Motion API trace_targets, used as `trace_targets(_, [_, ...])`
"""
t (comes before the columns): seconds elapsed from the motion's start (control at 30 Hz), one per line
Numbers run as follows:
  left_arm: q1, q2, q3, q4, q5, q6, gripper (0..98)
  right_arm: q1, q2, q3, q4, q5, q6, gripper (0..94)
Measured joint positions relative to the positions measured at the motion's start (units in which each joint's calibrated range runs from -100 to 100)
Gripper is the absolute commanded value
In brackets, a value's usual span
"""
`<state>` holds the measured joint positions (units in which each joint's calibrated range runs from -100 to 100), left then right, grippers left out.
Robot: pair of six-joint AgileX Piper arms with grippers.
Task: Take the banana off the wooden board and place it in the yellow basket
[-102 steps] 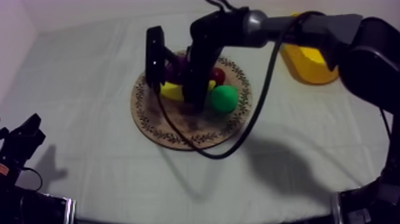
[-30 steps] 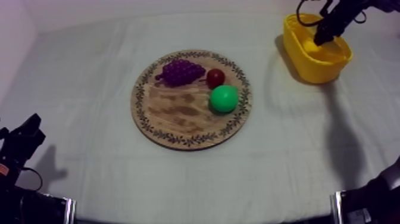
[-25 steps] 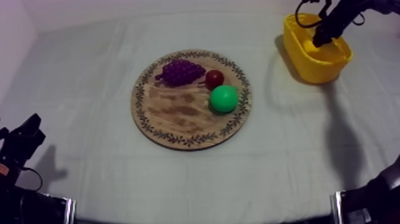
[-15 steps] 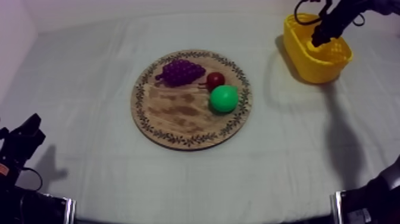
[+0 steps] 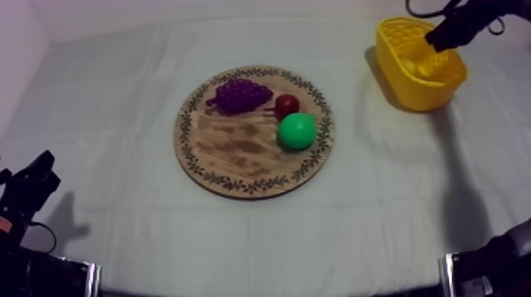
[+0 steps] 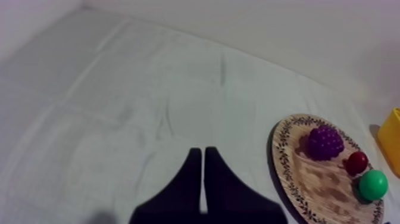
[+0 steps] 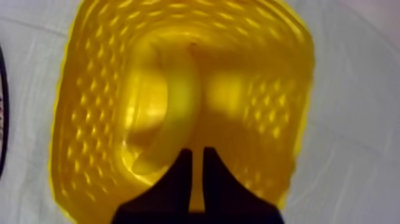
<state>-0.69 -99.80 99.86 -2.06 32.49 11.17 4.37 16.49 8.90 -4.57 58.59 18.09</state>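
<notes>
Top view: check the wooden board (image 5: 237,154). It now holds only grapes (image 5: 239,95), the small red fruit (image 5: 286,103) and a green fruit (image 5: 297,130). The right gripper (image 5: 444,37) has lifted above the yellow basket (image 5: 411,91).
Right wrist view: the banana (image 7: 178,107) lies inside the basket. The fingers are closed together, gripping nothing, so the drop looks done.
Left wrist view: the left gripper (image 6: 199,152) is closed, empty and parked over the cloth.

cloth (image 5: 118,197): grey-white, creased | wall (image 5: 17,39): pale, plain | light: soft
</notes>
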Motion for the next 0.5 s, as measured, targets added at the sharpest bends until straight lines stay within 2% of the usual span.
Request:
trace_targets(0.23, [0.00, 0.00, 0.00, 0.00, 0.00, 0.00, 0.1, 3.10, -14.38, 10.84, -0.99, -7.04, -1.74, 0.8])
trace_targets(0.5, [0.00, 0.00, 0.00, 0.00, 0.00, 0.00, 0.1, 5.31, -34.78, 30.98, -1.30, -22.74, -6.03, 0.7])
